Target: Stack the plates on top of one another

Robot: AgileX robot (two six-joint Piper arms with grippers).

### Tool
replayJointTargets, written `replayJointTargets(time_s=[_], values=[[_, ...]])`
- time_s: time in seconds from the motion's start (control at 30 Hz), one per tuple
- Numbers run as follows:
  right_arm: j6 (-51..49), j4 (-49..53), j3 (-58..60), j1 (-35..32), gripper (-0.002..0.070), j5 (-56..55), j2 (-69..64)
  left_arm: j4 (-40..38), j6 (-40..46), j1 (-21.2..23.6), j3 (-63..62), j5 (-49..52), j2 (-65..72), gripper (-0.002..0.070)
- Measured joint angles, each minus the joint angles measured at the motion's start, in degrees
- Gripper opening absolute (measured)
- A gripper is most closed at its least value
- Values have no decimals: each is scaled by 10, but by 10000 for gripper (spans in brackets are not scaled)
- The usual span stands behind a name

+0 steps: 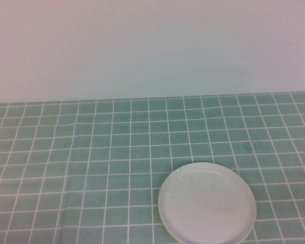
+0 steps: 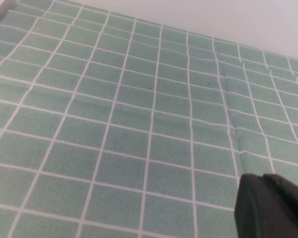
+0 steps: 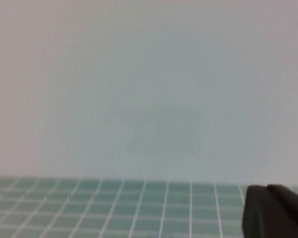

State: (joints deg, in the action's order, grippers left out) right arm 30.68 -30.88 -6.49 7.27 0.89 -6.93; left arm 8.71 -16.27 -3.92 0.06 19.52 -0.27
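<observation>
A white plate (image 1: 207, 202) lies flat on the green checked tablecloth at the near right of the high view, its near rim at the picture's lower edge. The light blue and yellow plates are out of view or hidden. Neither arm shows in the high view. My left gripper (image 2: 262, 177) shows only as dark fingertips pressed together above bare cloth, holding nothing. My right gripper (image 3: 266, 188) also shows as dark fingertips pressed together, above the cloth and facing the pale wall, holding nothing. No plate shows in either wrist view.
The green tablecloth (image 1: 91, 152) with white grid lines covers the table, with a fold line (image 1: 71, 168) running front to back on the left. A plain pale wall (image 1: 152, 51) stands behind the table's far edge.
</observation>
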Motion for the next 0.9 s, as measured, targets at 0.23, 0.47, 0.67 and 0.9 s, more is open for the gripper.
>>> replayJointTargets(time_s=[0.23,0.47,0.67,0.9], values=[[-304,256,67,0,-2,2,0,0,0,0,0,0,0,-1],[-319,275,81,-34,-2,42,20,0,0,0,0,0,0,-1],[-314,301,81,-113,-2,128,69,0,0,0,0,0,0,-1],[-307,329,80,-135,-2,199,74,0,0,0,0,2,0,-1]])
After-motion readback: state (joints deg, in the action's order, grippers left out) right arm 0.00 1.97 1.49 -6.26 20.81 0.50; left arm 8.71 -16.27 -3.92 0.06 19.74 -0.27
